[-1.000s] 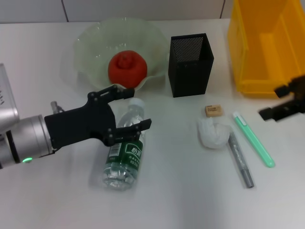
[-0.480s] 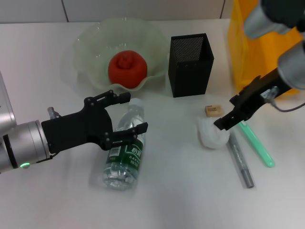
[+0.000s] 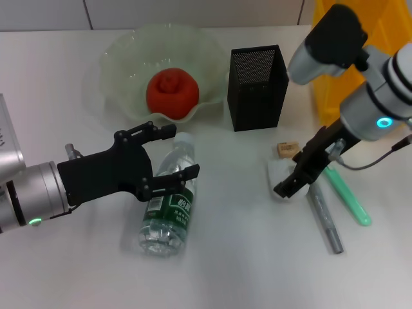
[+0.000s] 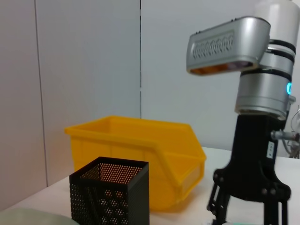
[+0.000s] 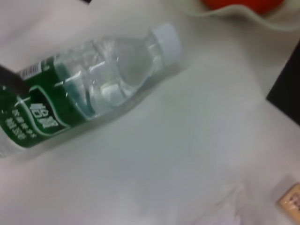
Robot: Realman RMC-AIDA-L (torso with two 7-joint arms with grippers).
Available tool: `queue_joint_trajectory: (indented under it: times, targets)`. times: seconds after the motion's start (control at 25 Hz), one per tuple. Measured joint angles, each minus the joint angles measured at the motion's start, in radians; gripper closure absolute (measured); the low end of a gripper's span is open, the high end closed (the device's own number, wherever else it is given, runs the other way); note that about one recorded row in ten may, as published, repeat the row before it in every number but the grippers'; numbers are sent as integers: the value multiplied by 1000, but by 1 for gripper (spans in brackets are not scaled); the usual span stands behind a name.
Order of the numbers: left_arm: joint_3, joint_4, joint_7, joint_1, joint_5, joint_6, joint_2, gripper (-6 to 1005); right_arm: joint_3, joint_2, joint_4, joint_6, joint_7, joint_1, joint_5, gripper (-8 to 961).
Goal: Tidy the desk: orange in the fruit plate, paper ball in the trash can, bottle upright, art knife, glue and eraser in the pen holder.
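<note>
The right gripper (image 3: 291, 183) sits low over the paper ball (image 3: 278, 172), which lies beside the eraser (image 3: 288, 149); its fingers are still wide apart. The left gripper (image 3: 179, 151), fingers spread, straddles the neck of the lying bottle (image 3: 167, 212).

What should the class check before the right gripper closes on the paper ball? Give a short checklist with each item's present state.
1. Right gripper down at the paper ball: ok.
2. Ball actually between its fingers: cannot tell, the gripper hides most of it.
3. Eraser apart from the ball: ok.
4. Trash can unblocked: ok.
5. Left gripper away from the ball, open over the lying bottle: ok.
</note>
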Motion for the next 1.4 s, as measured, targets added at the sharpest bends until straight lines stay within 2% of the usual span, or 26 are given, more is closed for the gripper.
queue_joint_trajectory:
  times: [0.28,0.44,0.48,0.56,0.64,0.68,0.72,0.76,0.84,0.96,1.04,1.08,1.12,1.24,1.28,1.4]
  targets:
    - [0,-5,2,0,-3,-16,-1,157,-30,1,86,20,3,36,10,256]
    - [-1,-8,2,0,-6,-17,0,156,-25,1,52,8,15,30,13,323]
    - [-2,-10,2,0,-7,-17,0,156,-19,-1,-23,-32,38,13,13,350]
    - [-2,-11,2,0,-7,-17,0,156,-14,-3,-61,-48,50,4,12,402]
    - [-2,-11,2,0,-7,-17,0,156,26,-6,-190,-108,78,-23,8,398]
    - [-2,-11,2,-1,-7,-17,0,155,109,-7,-321,-159,90,-46,-2,396]
    - [-2,-11,2,-1,-7,-17,0,155,154,-8,-381,-176,92,-55,-9,394]
    - [-2,-11,2,-2,-7,-17,0,155,154,-8,-381,-176,92,-55,-9,392]
    - [-2,-11,2,-3,-7,-16,0,155,258,-10,-493,-192,89,-71,-38,388]
    - [-3,-11,2,-3,-7,-12,-1,154,365,-18,-558,-159,65,-85,-88,382]
    - [-6,-10,0,-3,-7,-8,-2,154,415,-21,-535,-96,45,-91,-114,378]
    - [-11,-9,-4,-3,-7,-3,-2,154,440,-22,-482,-14,33,-98,-134,376]
    - [-11,-9,-4,-3,-7,-3,-2,153,440,-22,-482,-14,33,-98,-134,373]
    - [-27,-8,-6,-4,-13,-1,-3,153,455,-23,-344,150,20,-101,-143,367]
    - [-32,-9,-8,-6,-15,2,-3,153,457,-23,-257,232,12,-96,-145,365]
    - [-36,-6,-19,-9,-18,13,-3,152,457,-25,-192,289,8,-90,-146,359]
